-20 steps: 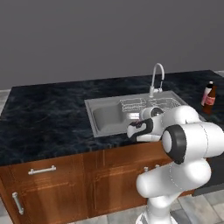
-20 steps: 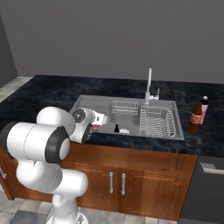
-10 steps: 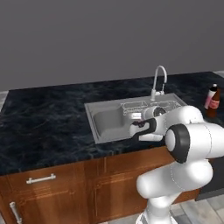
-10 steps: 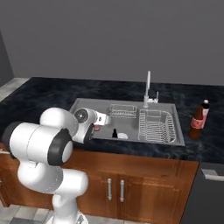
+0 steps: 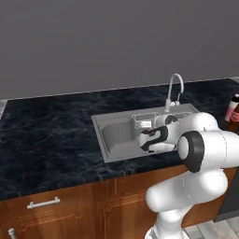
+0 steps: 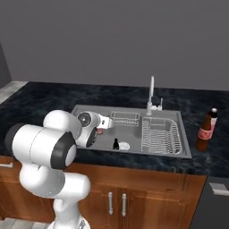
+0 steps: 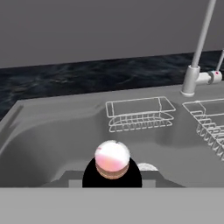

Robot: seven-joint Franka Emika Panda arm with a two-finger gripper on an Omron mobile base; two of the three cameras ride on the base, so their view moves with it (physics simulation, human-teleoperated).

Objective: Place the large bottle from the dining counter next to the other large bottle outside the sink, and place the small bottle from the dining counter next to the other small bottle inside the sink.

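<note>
— Claw status? Position against the sink?

— Gripper (image 6: 101, 129) clamped on the small bottle (image 7: 112, 159), pinkish cap seen end-on in the hand view, black body around it. Held over the left part of the sink (image 6: 85, 112), near the front wall, above the basin floor.

— Anything under or beside the load?

— Other small bottle (image 6: 115, 144), all black, upright on the sink floor just beside the round drain (image 6: 124, 146), right of the gripper in the right base view. Apart from the held bottle, not touching.

— Obstructions inside the sink?

— Small wire basket (image 7: 139, 113) against the back wall of the sink, beyond the gripper. Wire dish rack (image 6: 161, 134) filling the right half of the sink. Faucet (image 6: 151, 95) rising from the back rim, between basket and rack.

— Outside the sink?

— Large bottle (image 6: 206, 132), dark brown with red label, upright on the black counter (image 6: 44, 96) right of the sink, well apart from the gripper. Other large bottle (image 5: 232, 108) at the right edge of the left base view, partly cut off. Wooden cabinet doors (image 6: 134, 197) below the sink front.
</note>
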